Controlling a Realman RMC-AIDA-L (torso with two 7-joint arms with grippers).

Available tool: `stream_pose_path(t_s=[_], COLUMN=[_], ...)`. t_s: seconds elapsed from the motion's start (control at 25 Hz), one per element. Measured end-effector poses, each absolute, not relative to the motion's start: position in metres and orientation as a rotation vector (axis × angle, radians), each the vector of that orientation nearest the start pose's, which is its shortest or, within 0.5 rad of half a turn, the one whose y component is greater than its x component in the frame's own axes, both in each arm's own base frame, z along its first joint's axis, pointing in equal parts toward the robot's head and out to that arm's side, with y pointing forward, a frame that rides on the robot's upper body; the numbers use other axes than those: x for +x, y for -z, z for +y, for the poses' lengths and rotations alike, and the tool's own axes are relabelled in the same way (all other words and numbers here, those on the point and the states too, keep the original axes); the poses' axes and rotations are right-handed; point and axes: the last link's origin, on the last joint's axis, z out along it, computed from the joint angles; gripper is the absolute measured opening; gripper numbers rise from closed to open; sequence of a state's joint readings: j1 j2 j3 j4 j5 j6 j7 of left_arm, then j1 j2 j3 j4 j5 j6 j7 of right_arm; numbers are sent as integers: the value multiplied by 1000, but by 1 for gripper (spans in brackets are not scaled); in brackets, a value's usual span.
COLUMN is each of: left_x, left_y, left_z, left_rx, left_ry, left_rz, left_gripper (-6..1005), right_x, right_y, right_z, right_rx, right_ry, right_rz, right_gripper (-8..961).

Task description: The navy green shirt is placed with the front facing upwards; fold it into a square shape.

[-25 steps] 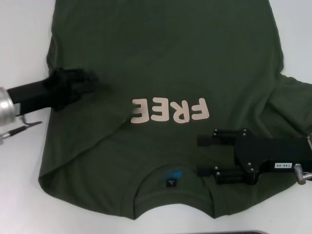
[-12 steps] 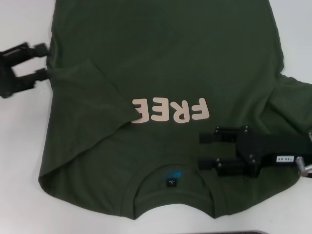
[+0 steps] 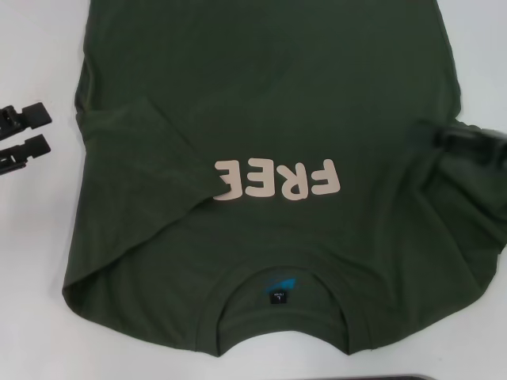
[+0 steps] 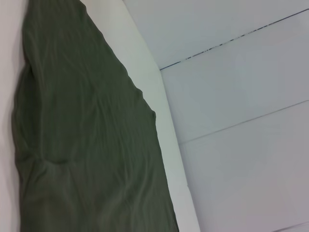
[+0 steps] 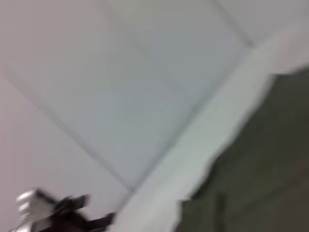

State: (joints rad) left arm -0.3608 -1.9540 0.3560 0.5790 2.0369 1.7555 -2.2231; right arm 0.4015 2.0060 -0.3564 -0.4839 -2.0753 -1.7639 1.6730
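My left gripper (image 3: pixel 22 134) sits off the cloth at the left edge of the head view, over the bare white table (image 3: pixel 32 261), its two black fingers spread apart with nothing between them, just beside the shirt's left side. The navy green shirt (image 3: pixel 269 103) lies flat across the middle of the table, front up, with the pale "FREE" lettering (image 3: pixel 277 180) reading upside down from my side and the collar with its small black neck label (image 3: pixel 278 297) nearest to me. On the left, the sleeve (image 3: pixel 146 170) is already turned in over the chest, its slanted edge running down toward the last letter, so I judge that side's fold made. The body beyond the lettering runs out of the far edge of the view, unfolded as far as I can see. On the right, the cloth is bunched and raised near the sleeve, and my right gripper (image 3: pixel 467 150) shows there only as a dark smear at the shirt's right edge; I cannot tell whether its fingers are spread or pinching fabric. I judge the right sleeve fold not yet laid flat. What is left, then: bringing the right side in to match the left, then folding the long body up toward the collar to make the square. My left wrist view shows only the shirt's side edge against the table.
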Motion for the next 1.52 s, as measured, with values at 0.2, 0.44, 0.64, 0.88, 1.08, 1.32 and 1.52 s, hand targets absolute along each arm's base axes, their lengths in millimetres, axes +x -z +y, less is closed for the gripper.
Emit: stream_pose_path(t_s=[0.2, 0.44, 0.64, 0.88, 1.08, 1.32, 1.52], left_x=[-332, -330, -333, -333, -332, -332, -332], left_y=[-71, -70, -74, -73, -73, -73, -73], left_z=[275, 277, 274, 274, 276, 277, 277], left_rx=[-2067, -2074, -2054, -2052, -2052, -2048, -2046], left_ry=[1123, 1121, 1126, 1131, 1132, 1131, 1131], left_rz=[-1945, -1939, -1940, -1942, -1939, -1937, -1937], left_gripper=[858, 857, 856, 854, 853, 852, 851], right_x=[354, 371, 374, 379, 382, 385, 387], right_y=[-82, -127, -142, -138, -137, -129, -121], right_z=[275, 276, 277, 281, 282, 285, 290], right_rx=[-2219, -2085, -2023, -1983, -1944, -1931, -1920], right_ry=[-821, -531, -350, -266, -271, -272, -280], right_rz=[1669, 1811, 1853, 1883, 1891, 1893, 1904], right_gripper=[796, 794, 786, 777, 769, 760, 752])
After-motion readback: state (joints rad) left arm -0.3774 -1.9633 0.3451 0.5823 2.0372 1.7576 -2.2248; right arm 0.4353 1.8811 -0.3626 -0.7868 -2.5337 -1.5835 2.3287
